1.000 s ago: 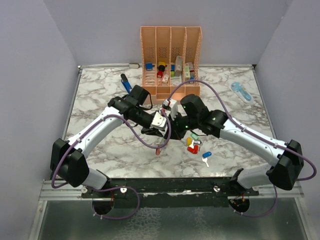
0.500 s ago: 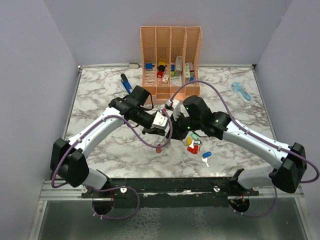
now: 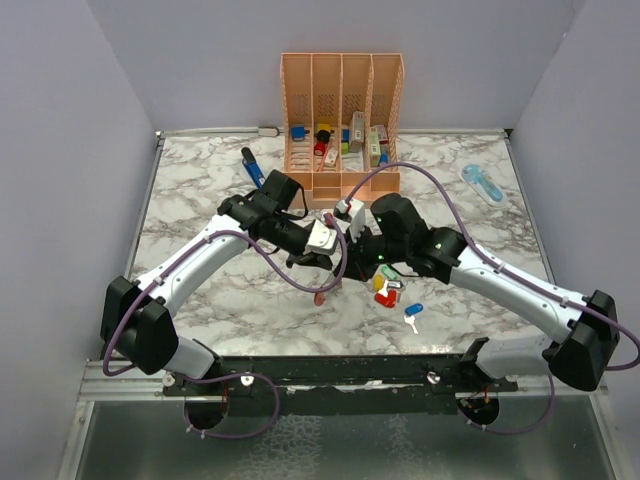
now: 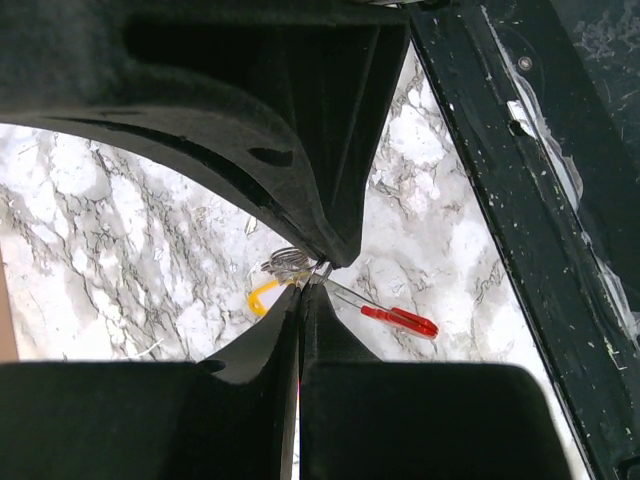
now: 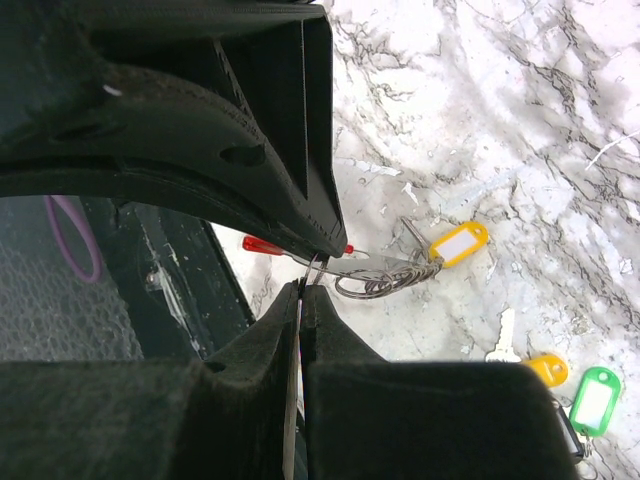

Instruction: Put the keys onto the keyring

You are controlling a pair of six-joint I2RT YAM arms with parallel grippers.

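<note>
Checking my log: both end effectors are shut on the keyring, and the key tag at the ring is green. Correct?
Only the colour is wrong: the right wrist view shows a yellow tag at the keyring; the green tag lies apart. The left end effector and right end effector are shut on the keyring.

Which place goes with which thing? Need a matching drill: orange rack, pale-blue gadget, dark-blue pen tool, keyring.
Things
1. orange rack
2. pale-blue gadget
3. dark-blue pen tool
4. keyring

Places
A. back right part of the table
B. pinched at the tips of the left gripper and the right gripper
C. back edge, middle
D. just left of the rack

Pairs: 1-C, 2-A, 3-D, 4-B
</note>
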